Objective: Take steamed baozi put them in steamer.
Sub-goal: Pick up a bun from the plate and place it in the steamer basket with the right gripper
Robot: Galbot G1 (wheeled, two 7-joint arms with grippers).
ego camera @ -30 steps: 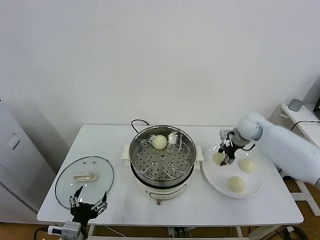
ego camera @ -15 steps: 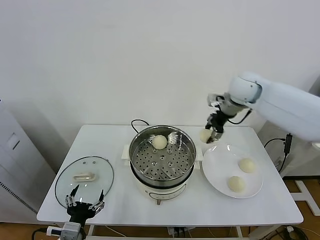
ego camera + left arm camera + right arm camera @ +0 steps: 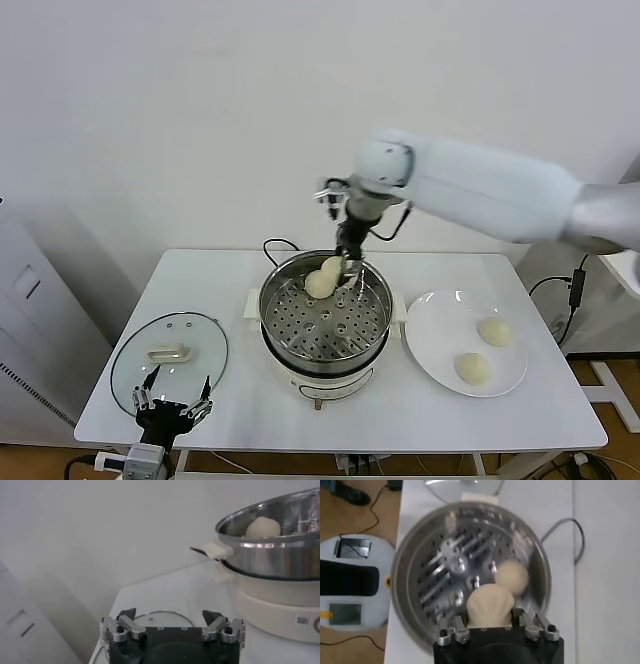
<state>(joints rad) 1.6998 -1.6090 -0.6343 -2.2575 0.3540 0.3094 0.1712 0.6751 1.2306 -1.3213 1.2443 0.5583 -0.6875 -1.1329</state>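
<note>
Item under transfer: one baozi [image 3: 331,268], pinched between the jaws of the right gripper [image 3: 341,267], which were narrowed onto the dough. I noted it directly above the steamer [image 3: 324,318], over the far part of the perforated tray, just beside a second baozi [image 3: 317,285] already lying there. A second before, the right gripper had been down at the white plate [image 3: 437,352] to the right of the steamer, closing on that bun; half a second before, it had been lifted clear between plate and steamer. I judged the carry nearly finished, with lowering and release outstanding.

Stock remaining: two baozi [image 3: 494,331] on the plate, right of the steamer. Count in or over the steamer: two of four.

Left gripper [image 3: 172,412]: idle, left of the steamer at the table's near edge, by the glass lid [image 3: 168,358], jaws spread wide, holding nothing.

Markings: a small label on the steamer's white base, too small for me to read. No brand legible.
</note>
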